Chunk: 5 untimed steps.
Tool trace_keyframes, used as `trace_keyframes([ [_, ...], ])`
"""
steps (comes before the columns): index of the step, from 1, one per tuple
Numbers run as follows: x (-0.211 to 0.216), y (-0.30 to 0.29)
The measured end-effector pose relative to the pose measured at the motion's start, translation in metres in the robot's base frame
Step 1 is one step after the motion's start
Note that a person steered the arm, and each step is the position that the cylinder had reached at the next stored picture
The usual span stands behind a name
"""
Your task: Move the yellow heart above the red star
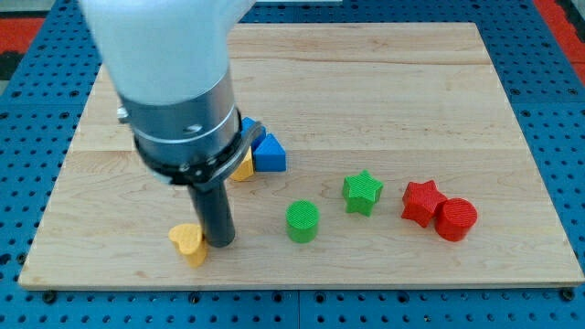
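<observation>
Resting near the table's near-left edge, the yellow heart touches my tip on its right. The tool is a plain rod, gripping nothing. Well to the right, the red star touches a red cylinder; a green cylinder and green star lie between.

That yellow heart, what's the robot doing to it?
My tip is right against the yellow heart, on its right side, near the wooden board's bottom edge. The red star sits far to the view's right, touching a red cylinder, so the heart is not above it yet.
</observation>
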<state>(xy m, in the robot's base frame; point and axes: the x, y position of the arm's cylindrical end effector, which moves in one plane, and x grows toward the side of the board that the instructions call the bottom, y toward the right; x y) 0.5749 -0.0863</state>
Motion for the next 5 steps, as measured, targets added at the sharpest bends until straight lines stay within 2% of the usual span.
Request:
trace_keyframes([
  [3,-0.006,0.124],
  [4,0.005,0.131],
  [5,0.040,0.075],
])
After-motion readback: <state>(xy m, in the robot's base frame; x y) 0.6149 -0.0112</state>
